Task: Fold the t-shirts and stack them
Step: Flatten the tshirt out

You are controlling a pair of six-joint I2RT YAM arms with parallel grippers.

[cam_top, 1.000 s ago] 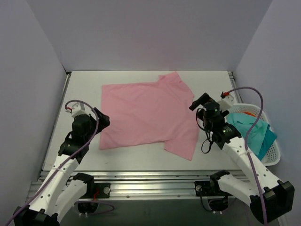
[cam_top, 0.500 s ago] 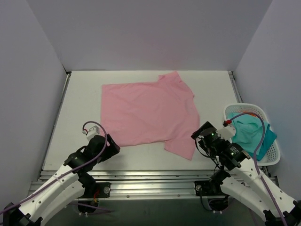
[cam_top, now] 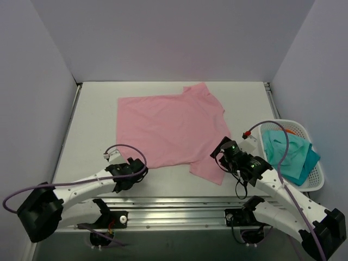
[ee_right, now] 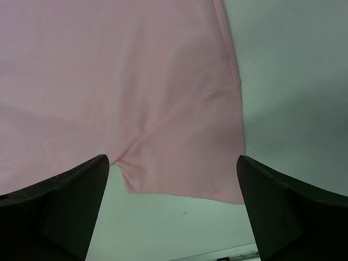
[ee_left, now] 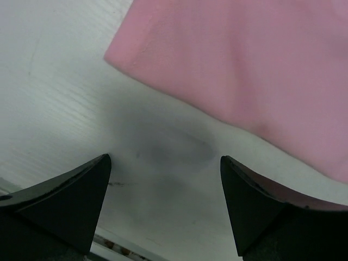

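Worktop (cam_top: 92, 136) white, enclosed by plain grey walls on three sides; metal rail (cam_top: 174, 202) along the near edge.

Pink t-shirt (cam_top: 163, 130) lies spread flat at mid-worktop, unfolded, with slight wrinkles. One sleeve (cam_top: 202, 91) points to the far edge. The other sleeve (cam_top: 211, 166) reaches toward the near right.

Left pincer (cam_top: 137, 167) is low over bare worktop at the shirt's near-left corner (ee_left: 117, 54), with its jaws wide and nothing between them. In the left wrist view the hem runs slanting close past the right finger (ee_left: 255, 206); contact cannot be told.

Right pincer (cam_top: 217, 155) is well above the near-right sleeve, jaws wide and empty. In the right wrist view, sleeve (ee_right: 190, 157) and shirt body lie below the fingertips, and the fold where they meet sits between the two fingers.

White basket (cam_top: 321, 176) is off the worktop's right edge, beside the right arm. It holds teal cloth (cam_top: 293, 155), with something orange (cam_top: 291, 131) at the far side. The right arm's cable (cam_top: 272, 126) loops over the basket's near-left rim.
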